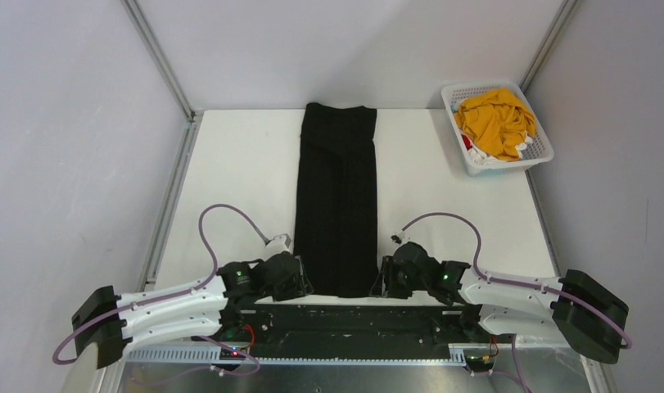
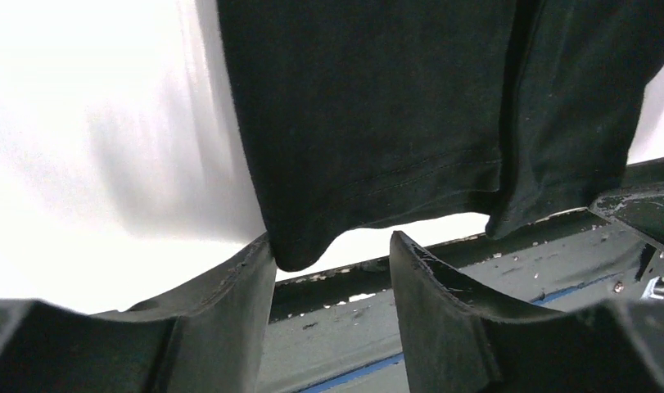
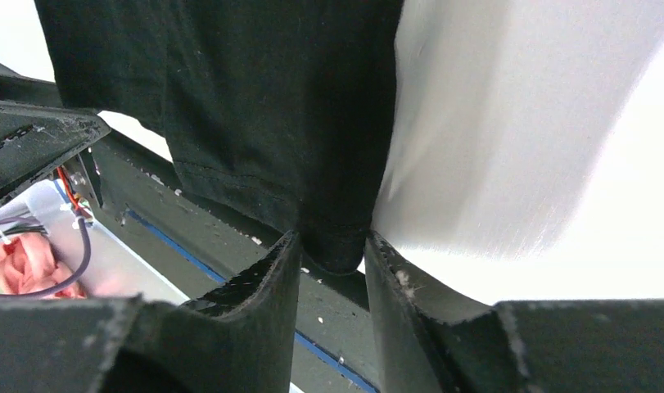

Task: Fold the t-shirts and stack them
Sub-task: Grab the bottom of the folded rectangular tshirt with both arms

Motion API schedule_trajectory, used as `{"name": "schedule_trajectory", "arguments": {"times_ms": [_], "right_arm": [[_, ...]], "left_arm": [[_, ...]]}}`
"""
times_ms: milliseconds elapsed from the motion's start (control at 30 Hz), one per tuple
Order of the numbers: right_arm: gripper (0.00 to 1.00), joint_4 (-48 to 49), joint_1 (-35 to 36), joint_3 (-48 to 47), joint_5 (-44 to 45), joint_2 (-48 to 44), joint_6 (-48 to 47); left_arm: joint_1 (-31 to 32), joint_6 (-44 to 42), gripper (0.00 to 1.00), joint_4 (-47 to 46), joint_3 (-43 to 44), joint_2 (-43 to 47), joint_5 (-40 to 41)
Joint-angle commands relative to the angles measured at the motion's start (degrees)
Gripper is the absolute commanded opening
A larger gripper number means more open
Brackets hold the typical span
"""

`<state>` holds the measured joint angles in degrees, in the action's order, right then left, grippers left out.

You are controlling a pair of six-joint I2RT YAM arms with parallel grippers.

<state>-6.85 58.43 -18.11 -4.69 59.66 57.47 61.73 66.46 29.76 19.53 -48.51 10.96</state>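
Observation:
The black t-shirt [image 1: 336, 196] lies folded into a long narrow strip down the middle of the white table, its hem at the near edge. My left gripper [image 1: 300, 282] is at the hem's left corner. In the left wrist view the gripper [image 2: 332, 250] is open; the shirt [image 2: 377, 106] corner touches only the left finger. My right gripper [image 1: 379, 282] is at the hem's right corner. In the right wrist view the gripper [image 3: 332, 246] is partly open around the corner of the shirt [image 3: 255, 106]. The mustard-yellow t-shirt [image 1: 496, 121] lies crumpled in the basket.
The white lattice basket [image 1: 508, 168] stands at the far right corner, with bits of red and white cloth [image 1: 469, 147] under the yellow shirt. A dark metal rail [image 1: 345, 315] runs along the near table edge between the arm bases. Walls close in the table's sides and back.

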Motion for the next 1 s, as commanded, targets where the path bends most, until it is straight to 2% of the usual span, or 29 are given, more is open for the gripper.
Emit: {"name": "schedule_trajectory", "arguments": {"times_ms": [0, 167, 267, 467, 500, 567, 700, 833, 967], "right_arm": [[0.37, -0.93, 0.33, 1.88, 0.99, 0.22, 0.77], [0.25, 0.79, 0.46, 2.14, -0.19, 0.39, 0.14], [0.22, 2.08, 0.67, 2.45, -1.58, -0.04, -0.37], [0.18, 2.45, 1.37, 2.29, -1.95, -1.51, -0.91], [0.16, 2.46, 1.63, 2.29, -1.88, -1.55, -0.8], [0.13, 2.85, 2.27, 2.29, -1.75, -1.56, -0.72], [0.01, 2.38, 3.84, 2.29, -1.25, -2.15, -0.31], [0.0, 0.09, 6.88, 2.29, -0.17, -4.37, 0.25], [0.0, -4.38, 10.4, 2.29, 1.58, -7.74, 2.18]], "left_arm": [[0.62, 2.71, 0.57, 8.24, -2.03, 1.23, 3.41], [0.59, 4.1, 0.5, 8.53, -3.04, 3.48, 8.47], [0.69, 5.96, 0.42, 8.31, -2.66, 1.19, 9.95], [2.96, 8.64, 0.18, 7.86, -1.97, -2.7, 12.12], [3.17, 8.89, 0.06, 7.82, -2.01, -2.88, 12.65], [3.67, 9.26, 0.01, 7.77, -2.11, -2.56, 13.41], [7.42, 10.39, 0.0, 7.77, -1.97, -0.03, 13.28], [13.45, 14.26, 0.0, 8.3, -2.07, 2.58, 11.35], [18.79, 18.0, 0.0, 8.9, -1.28, 1.6, 11.12]]}}
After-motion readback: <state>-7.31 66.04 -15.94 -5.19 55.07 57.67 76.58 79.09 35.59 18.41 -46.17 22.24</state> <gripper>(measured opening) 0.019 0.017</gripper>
